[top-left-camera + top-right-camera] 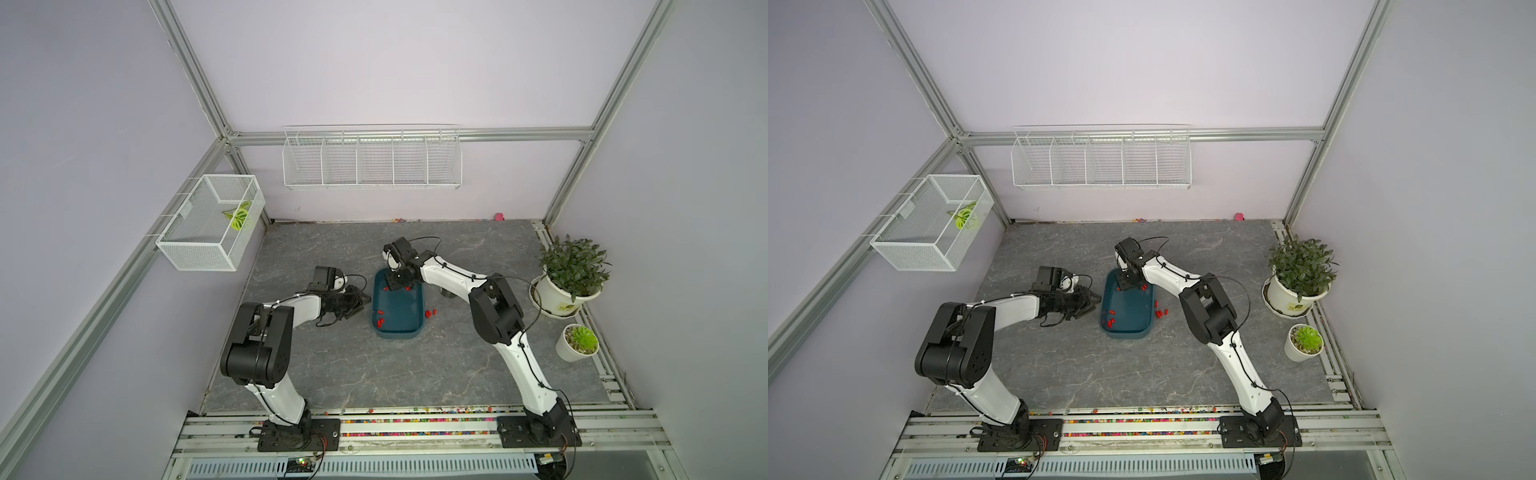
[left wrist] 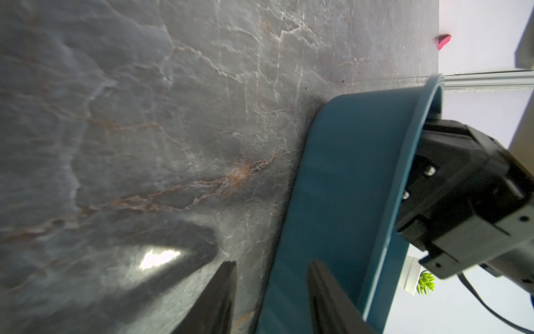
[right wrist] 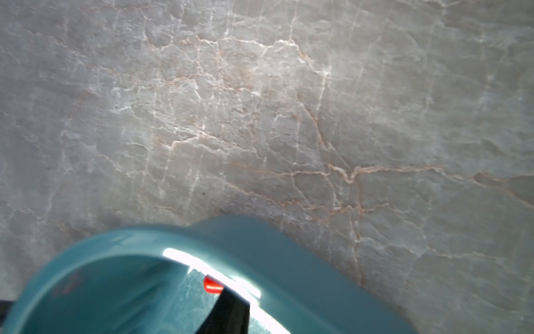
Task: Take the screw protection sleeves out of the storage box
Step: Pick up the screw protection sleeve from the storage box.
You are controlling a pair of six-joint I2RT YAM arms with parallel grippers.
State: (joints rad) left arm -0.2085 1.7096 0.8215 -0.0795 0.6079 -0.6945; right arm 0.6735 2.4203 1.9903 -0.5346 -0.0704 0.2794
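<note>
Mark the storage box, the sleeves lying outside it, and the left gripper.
storage box [image 1: 397, 334]: in a top view, near rim.
sleeves outside the box [image 1: 430, 312]: in a top view, middle of the cluster.
left gripper [image 2: 273, 263]: left wrist view, midway between fingertips.

Both top views are evenly, softly lit, edges bowed. Wrist views blur up close; white glare streaks the box [image 3: 260, 245], a bright patch marks the bench [image 2: 144, 115].

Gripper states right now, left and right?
Left gripper: open, empty, beside the storage box.
Right gripper: in the box, a screw protection sleeve at its tip; open or shut cannot be told.
</note>
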